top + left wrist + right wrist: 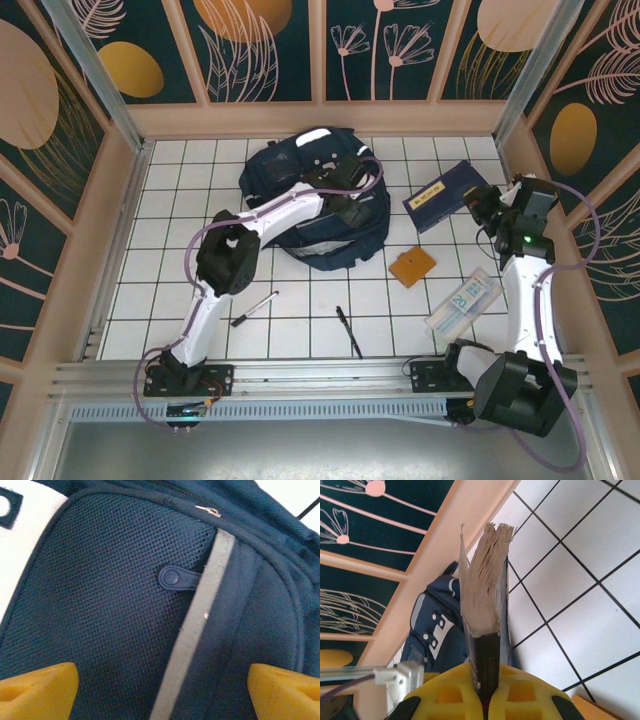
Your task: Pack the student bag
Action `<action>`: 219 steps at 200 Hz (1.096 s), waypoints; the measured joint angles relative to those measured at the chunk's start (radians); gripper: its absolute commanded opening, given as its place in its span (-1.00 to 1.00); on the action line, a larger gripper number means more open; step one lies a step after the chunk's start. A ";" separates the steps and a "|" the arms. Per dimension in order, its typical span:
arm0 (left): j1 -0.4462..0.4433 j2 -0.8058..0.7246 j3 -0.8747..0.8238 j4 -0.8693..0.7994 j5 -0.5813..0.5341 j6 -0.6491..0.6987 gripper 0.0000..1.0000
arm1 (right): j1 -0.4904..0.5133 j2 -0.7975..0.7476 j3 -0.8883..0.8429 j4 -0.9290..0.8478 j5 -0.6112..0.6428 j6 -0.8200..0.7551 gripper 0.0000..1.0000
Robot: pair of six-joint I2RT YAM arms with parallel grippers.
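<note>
The student bag (300,205) is a navy-blue backpack lying at the back middle of the tiled table. My left gripper (350,207) hovers over its top, open. In the left wrist view its yellow fingertips (42,687) stand wide apart over the bag's mesh panel (110,605) and grey stripe (200,625), with nothing between them. My right gripper (487,205) is at the far right, shut on the edge of a dark-blue notebook (440,196). In the right wrist view the notebook (485,590) stands edge-on between the yellow pads, with the bag (437,635) behind it.
A brown flat wallet (411,266) lies right of the bag. A clear plastic ruler case (465,300) lies near the right arm. A white pen (254,308) and a black pen (349,331) lie toward the front. Wooden walls surround the table.
</note>
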 measured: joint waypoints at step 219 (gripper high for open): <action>-0.042 -0.028 -0.071 0.116 0.195 0.081 0.97 | -0.018 -0.054 -0.068 -0.041 -0.094 -0.070 -1.00</action>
